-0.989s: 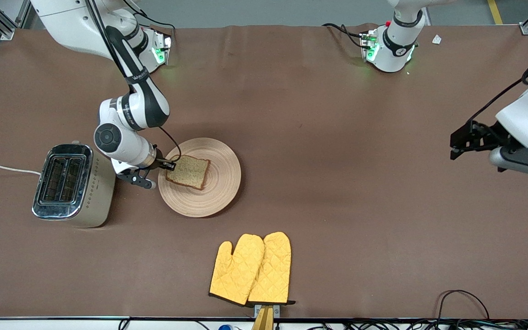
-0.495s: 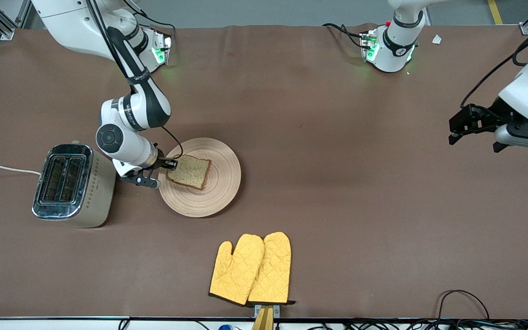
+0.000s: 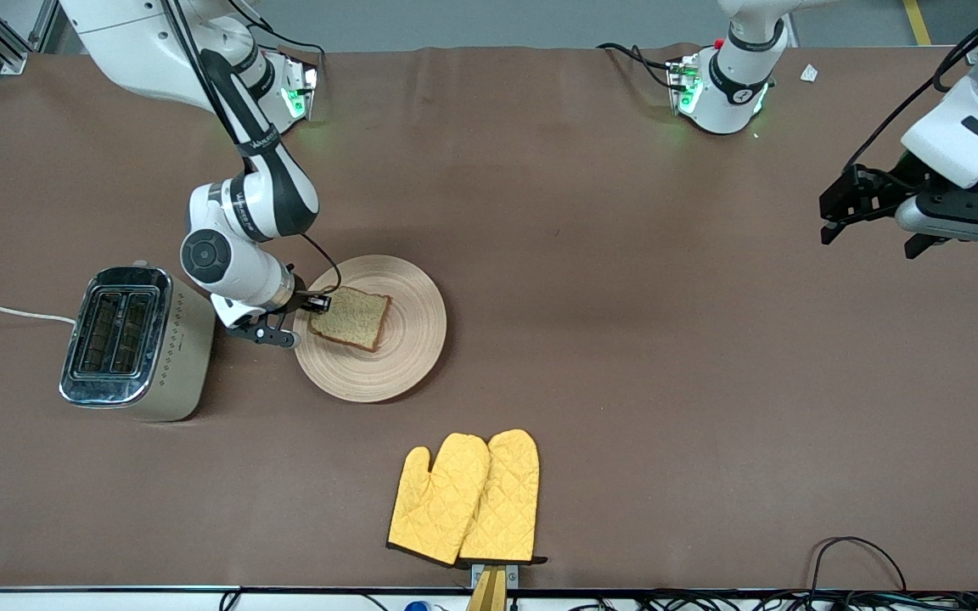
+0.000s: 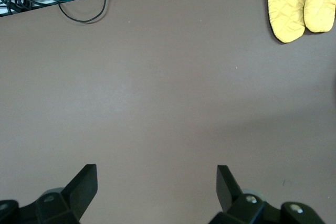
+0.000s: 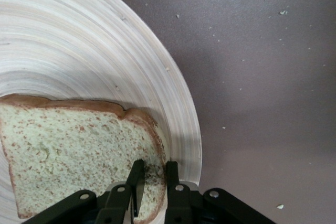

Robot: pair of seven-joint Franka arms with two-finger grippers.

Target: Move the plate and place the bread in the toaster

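The bread [image 3: 351, 317] is a square slice, light brown and speckled with a darker crust, lying on the round pale plate [image 3: 408, 356] with its ring grooves. My right gripper [image 3: 312, 307] sits at the slice's edge toward the toaster [image 3: 134, 341], jaws closing on the crust [image 5: 152, 174] between them. The toaster, cream with a chrome top and two slots, stands beside the plate toward the right arm's end. Yellow oven mitts [image 3: 465, 498] lie nearer the camera. My left gripper [image 3: 829, 212] hangs over bare table, jaws spread wide.

Bread [image 3: 353, 317] on plate [image 3: 408, 365] beside toaster [image 3: 132, 344]
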